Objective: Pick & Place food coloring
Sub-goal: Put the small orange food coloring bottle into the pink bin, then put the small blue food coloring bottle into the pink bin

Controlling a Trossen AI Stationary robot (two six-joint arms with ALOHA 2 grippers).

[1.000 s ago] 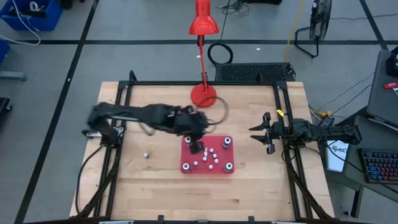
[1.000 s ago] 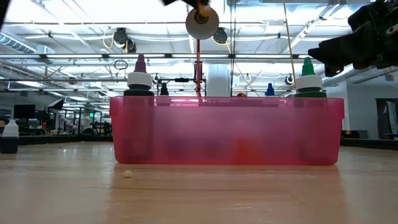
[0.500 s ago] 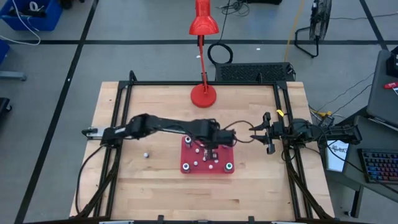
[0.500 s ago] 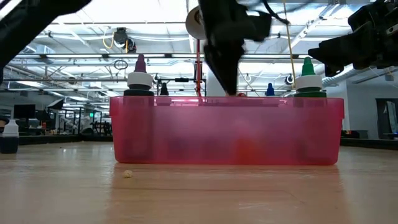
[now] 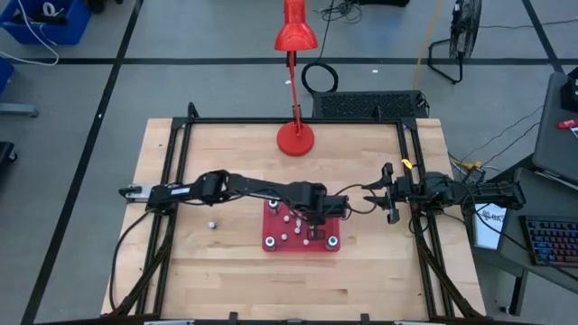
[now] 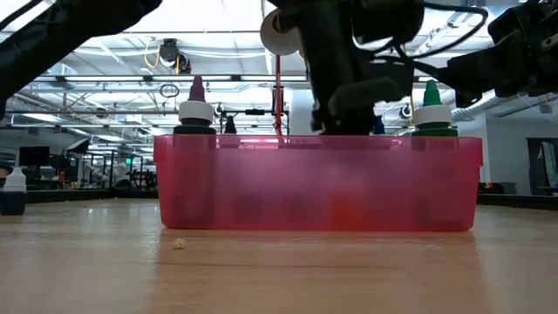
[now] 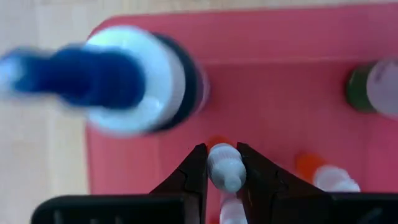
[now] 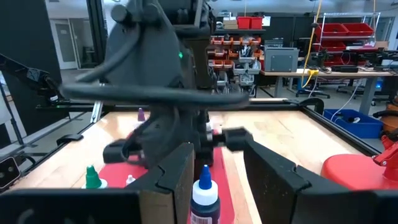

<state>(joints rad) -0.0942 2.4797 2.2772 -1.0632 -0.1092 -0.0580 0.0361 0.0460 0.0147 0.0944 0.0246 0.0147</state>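
Within the last second we lowered the left arm from high over the middle of the shallow red plastic tray (image 5: pixel 271 242) towards its right half, and our left claw (image 7: pixel 222 171) now hangs low over it, clenched on a tiny white dropper bottle (image 7: pixel 226 169) pinched between its two dark fingers. That puts one piece of the food coloring set over the tray; we judge the setting-down is next.

More small white bottles (image 5: pixel 284 237) stand inside the tray, and larger vials mark its corners: a purple-tipped one (image 6: pixel 195 106) and a green-tipped one (image 6: pixel 432 109) rise above the rim in the low view, and a blue-tipped vial (image 7: pixel 124 78) stands just beside the held bottle. One small bottle (image 5: pixel 211 224) stands alone on the wooden surface (image 5: pixel 226 271), left of the tray, not yet collected.

Our right claw (image 5: pixel 372 196) waits near the tray's right side, fingers partly parted and empty. The blue-tipped vial and neighbouring bottles crowd the drop spot. The red desk lamp (image 5: pixel 295 137) stands well behind.
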